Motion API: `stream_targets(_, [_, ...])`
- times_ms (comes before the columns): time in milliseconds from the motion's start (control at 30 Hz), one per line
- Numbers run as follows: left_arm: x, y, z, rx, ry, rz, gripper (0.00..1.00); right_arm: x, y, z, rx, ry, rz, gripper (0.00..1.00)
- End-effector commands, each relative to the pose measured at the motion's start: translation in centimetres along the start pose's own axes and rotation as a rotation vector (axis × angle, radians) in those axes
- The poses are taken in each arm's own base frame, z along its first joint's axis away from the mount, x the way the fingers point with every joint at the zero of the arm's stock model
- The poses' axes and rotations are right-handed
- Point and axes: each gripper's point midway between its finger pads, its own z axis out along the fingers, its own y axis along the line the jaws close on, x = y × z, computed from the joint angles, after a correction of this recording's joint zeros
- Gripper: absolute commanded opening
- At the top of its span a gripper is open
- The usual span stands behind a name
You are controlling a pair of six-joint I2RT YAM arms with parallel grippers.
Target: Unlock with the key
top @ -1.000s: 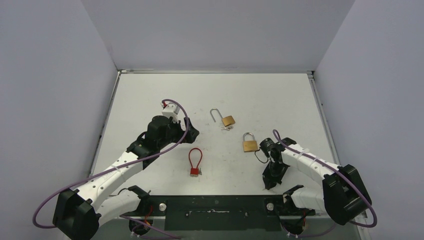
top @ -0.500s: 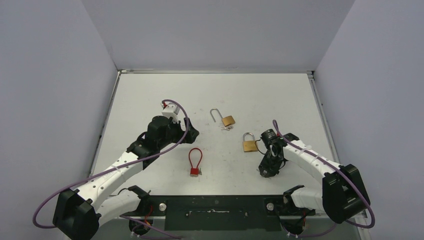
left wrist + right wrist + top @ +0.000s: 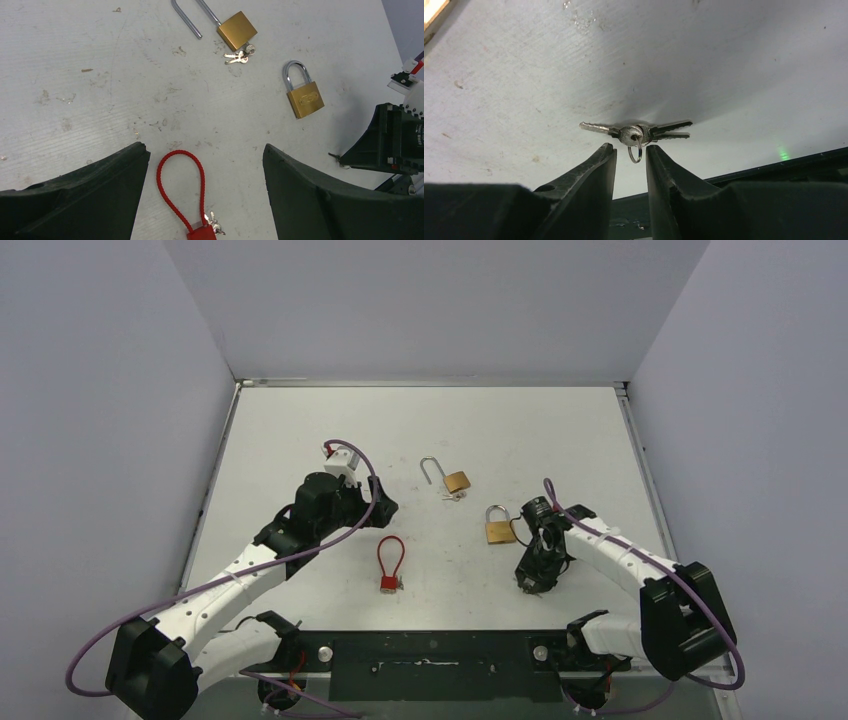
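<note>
Silver keys (image 3: 630,134) at right fingers (image 3: 589,175), grip unclear, red cable lock (image 3: 201,234) cropped below

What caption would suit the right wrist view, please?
Right gripper, jaws narrowly apart, poised at the ring of keys.

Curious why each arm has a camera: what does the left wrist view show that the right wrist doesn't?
Only left wrist: a red cable-loop lock, an opened brass padlock, a closed brass padlock seen whole. Both: a bunch of small silver keys on a ring, at the right tool's tips; the scuffed white table; perhaps the closed padlock, as a brass corner sliver.
</note>
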Motion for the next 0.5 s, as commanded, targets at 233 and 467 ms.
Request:
stream_targets(233, [-1.9,-0.7,-0.1,0.023,-0.067,0.009,0.81,-1.6,1.1,0.6,-0.034,-0.018,0.013,0.14])
stream_targets(467, [-2.2,-0.9,-0.2,0.027,-0.075,-0.006,0.81,-2.2,3.1,0.4,-0.142,-0.042,-0.03,0.0])
